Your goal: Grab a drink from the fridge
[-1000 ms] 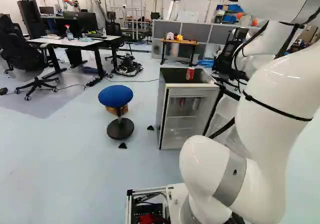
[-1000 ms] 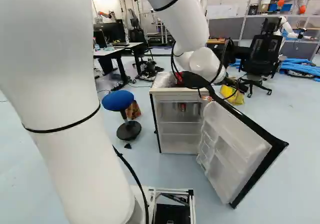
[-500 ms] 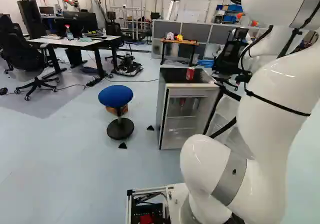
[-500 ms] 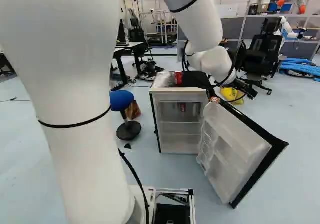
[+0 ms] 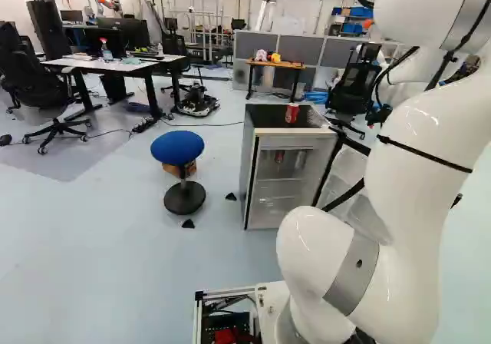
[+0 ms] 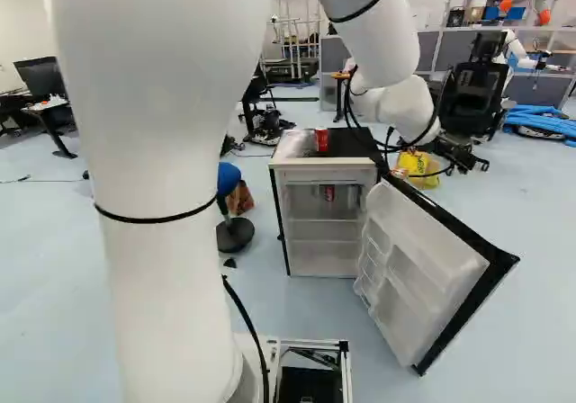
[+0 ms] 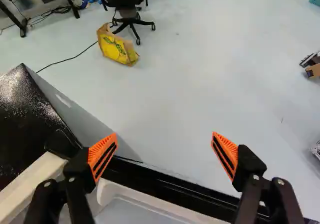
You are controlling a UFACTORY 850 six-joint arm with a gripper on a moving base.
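Red drink can (image 6: 329, 192) stands on the upper shelf inside the fridge, apart from the arm. Biggest of all is the white arm (image 6: 180, 151), which rises from its joint at the foot of the base views and reaches past the fridge on the door side. The fridge (image 6: 282, 214) is next, with a light front frame and a black top; its door (image 6: 432, 259) is swung wide, with moulded clear shelving on its inner face. A black office chair (image 6: 472, 93) stands on the floor beyond the door. At the other side of the fridge, apart from it, is a round stool (image 5: 177, 147) with a blue seat and a dark base. A yellow bag (image 7: 116, 46) sits on the floor near the chair, ahead of the fingers in the wrist view. The black gripper (image 6: 463, 157) has its two fingers spread far apart with nothing held between them; in the wrist view the door's black edge runs below their orange pads (image 7: 102, 155), and the fridge top lies beside one finger. Smallest come the cans: besides the one inside, a second red can (image 5: 291, 113) stands upright on the fridge top.
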